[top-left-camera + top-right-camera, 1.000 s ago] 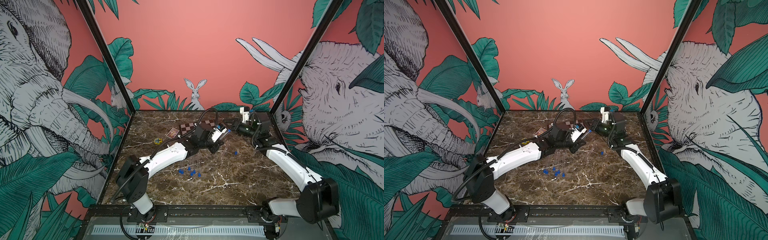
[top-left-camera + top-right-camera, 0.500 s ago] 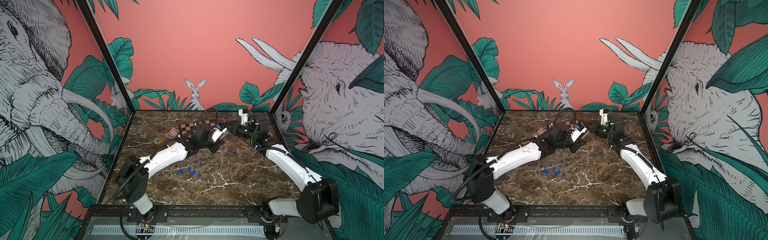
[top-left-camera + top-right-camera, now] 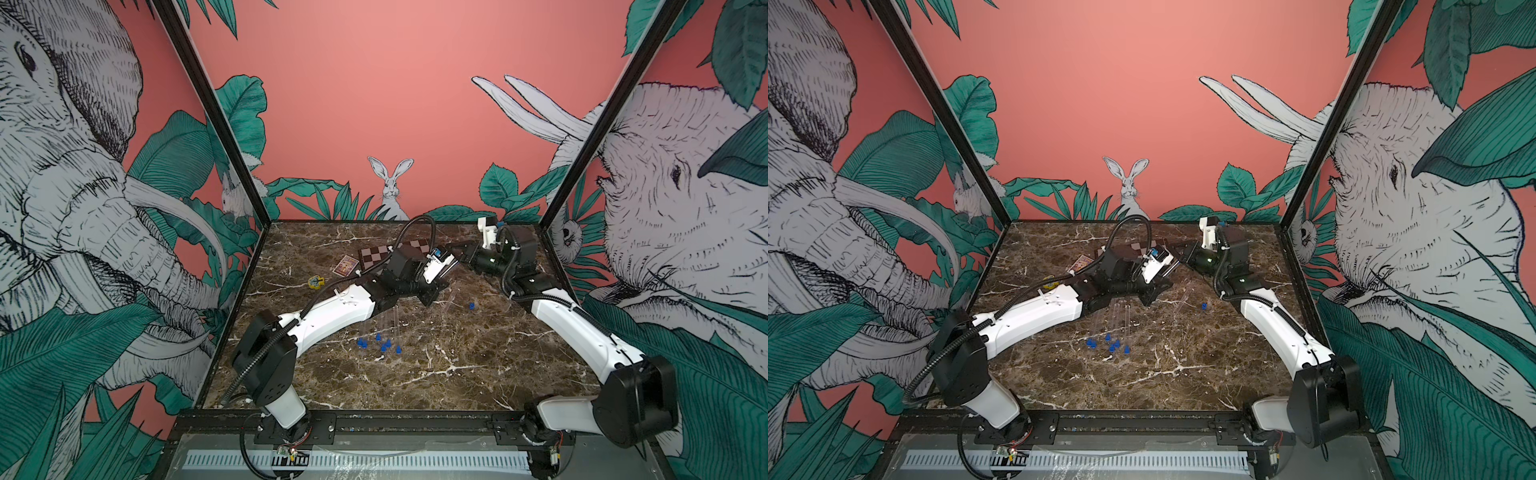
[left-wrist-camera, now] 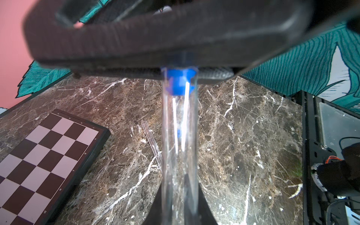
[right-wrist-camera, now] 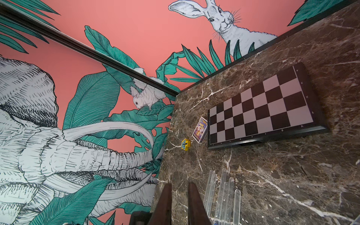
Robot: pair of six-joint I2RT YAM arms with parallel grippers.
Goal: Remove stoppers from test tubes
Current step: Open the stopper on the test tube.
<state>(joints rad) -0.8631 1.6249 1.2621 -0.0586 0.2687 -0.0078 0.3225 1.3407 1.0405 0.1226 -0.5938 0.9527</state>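
Left wrist view shows stopper (image 4: 179, 85) tucked against right hand (image 4: 179, 64), seemingly touching.

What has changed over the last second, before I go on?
The right gripper edged in toward the left gripper, reaching the blue stopper of the test tube held there; whether it grips it yet I cannot tell. The left gripper stays shut on the tube; the loose stoppers and empty tubes lie unchanged.

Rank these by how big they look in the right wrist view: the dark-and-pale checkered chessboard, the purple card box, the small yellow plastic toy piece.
1. checkered chessboard
2. purple card box
3. yellow toy piece
They lie close together, so nearness hardly matters.
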